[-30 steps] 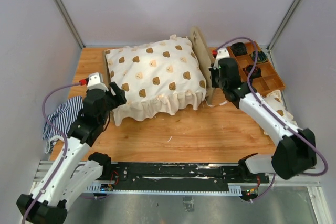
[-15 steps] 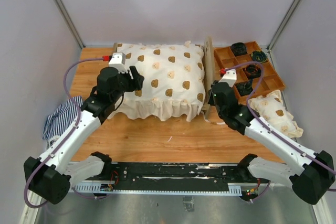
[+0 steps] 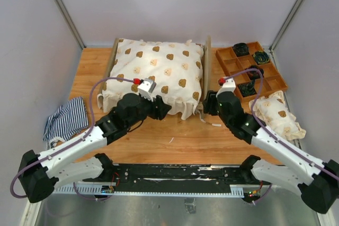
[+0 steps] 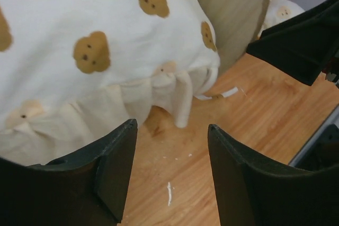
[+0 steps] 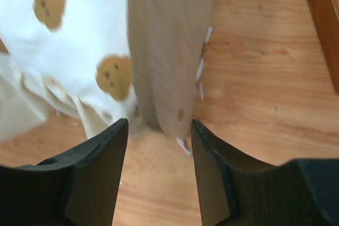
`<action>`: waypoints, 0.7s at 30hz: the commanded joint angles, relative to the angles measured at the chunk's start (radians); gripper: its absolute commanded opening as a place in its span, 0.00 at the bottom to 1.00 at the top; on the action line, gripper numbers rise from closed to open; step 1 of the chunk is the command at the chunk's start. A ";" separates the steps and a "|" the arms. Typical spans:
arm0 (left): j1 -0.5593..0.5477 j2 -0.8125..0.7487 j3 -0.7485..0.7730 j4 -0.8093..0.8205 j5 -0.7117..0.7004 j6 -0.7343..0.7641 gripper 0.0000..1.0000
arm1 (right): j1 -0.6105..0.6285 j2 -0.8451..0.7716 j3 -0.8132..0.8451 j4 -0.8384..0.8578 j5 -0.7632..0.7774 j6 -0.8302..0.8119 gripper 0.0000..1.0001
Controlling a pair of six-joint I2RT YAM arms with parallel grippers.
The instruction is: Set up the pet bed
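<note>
The pet bed (image 3: 207, 72) lies flat at the back middle of the table, its plywood headboard on edge at the right. A cream cover with brown bear faces (image 3: 159, 72) is draped over it, so the mattress is hidden. My left gripper (image 3: 161, 110) stands open at the cover's ruffled front edge (image 4: 106, 51), with only bare wood between its fingers (image 4: 170, 130). My right gripper (image 3: 207, 104) is open just in front of the headboard's near end (image 5: 169, 51), not touching it (image 5: 159, 125).
A brown compartment tray (image 3: 265, 86) with dark items stands at the back right. A small bear-print pillow (image 3: 278, 115) lies in front of it. A navy-and-white striped cloth (image 3: 66, 120) hangs at the left table edge. My two arms are close together at the bed's front right corner.
The bed has turned from askew to square with the table. My right gripper has opened and let go of the headboard. My left arm swung from the bed's left side to its front edge.
</note>
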 commanded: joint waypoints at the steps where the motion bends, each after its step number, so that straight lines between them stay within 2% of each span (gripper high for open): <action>1: -0.109 0.041 -0.054 0.168 -0.027 -0.044 0.59 | 0.010 -0.188 -0.133 -0.064 -0.071 -0.137 0.53; 4: -0.182 0.111 -0.063 0.227 -0.078 -0.057 0.60 | 0.010 -0.308 -0.200 -0.097 -0.105 -0.141 0.54; 8: -0.213 0.217 -0.048 0.266 -0.128 -0.077 0.61 | 0.010 -0.389 -0.260 -0.088 -0.137 -0.143 0.53; 21: -0.236 0.492 -0.004 0.406 -0.256 -0.084 0.60 | 0.009 -0.334 -0.341 0.029 -0.213 -0.147 0.52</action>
